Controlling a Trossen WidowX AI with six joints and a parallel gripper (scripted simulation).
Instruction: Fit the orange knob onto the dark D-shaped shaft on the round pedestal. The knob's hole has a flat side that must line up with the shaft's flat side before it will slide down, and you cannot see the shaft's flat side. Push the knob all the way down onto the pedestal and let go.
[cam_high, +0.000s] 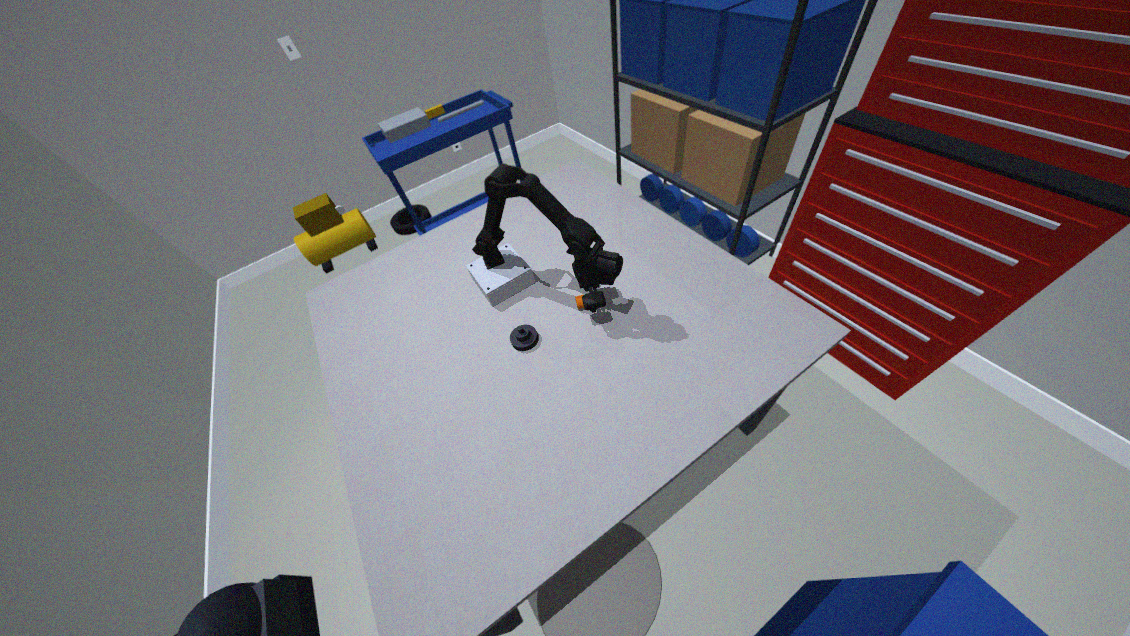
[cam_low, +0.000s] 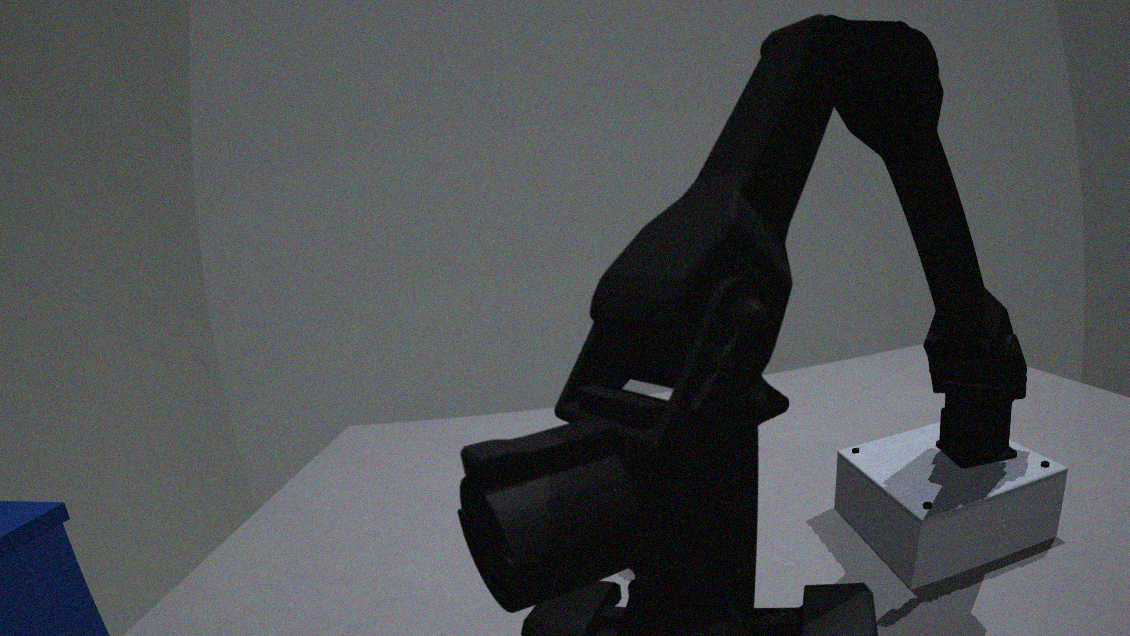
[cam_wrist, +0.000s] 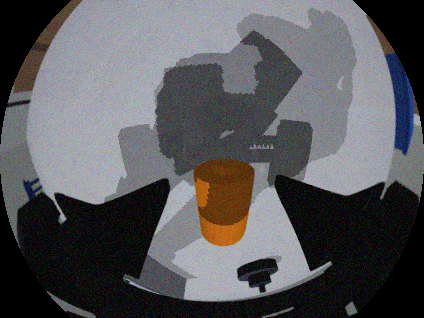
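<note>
Noted from my remote station: grey walls (cam_high: 427, 71) (cam_low: 474, 197), dim light; blue cart (cam_high: 444, 127) by the wall; dark-framed shelf rack (cam_high: 617, 118) bearing blue bins (cam_high: 751, 59); red drawer cabinet (cam_high: 941, 237) beside the rack

So on the desk (cam_high: 442, 442) (cam_low: 316, 505) (cam_wrist: 90, 100) I count one arm (cam_high: 545, 201) (cam_low: 735, 205), one orange knob (cam_high: 579, 301) (cam_wrist: 223, 202), one black knob and one pedestal (cam_high: 523, 339) (cam_wrist: 257, 270). Behind it: two brown boxes (cam_high: 715, 154), five blue discs (cam_high: 692, 211), one blue cart (cam_high: 442, 130), one tire (cam_high: 409, 219).
</note>
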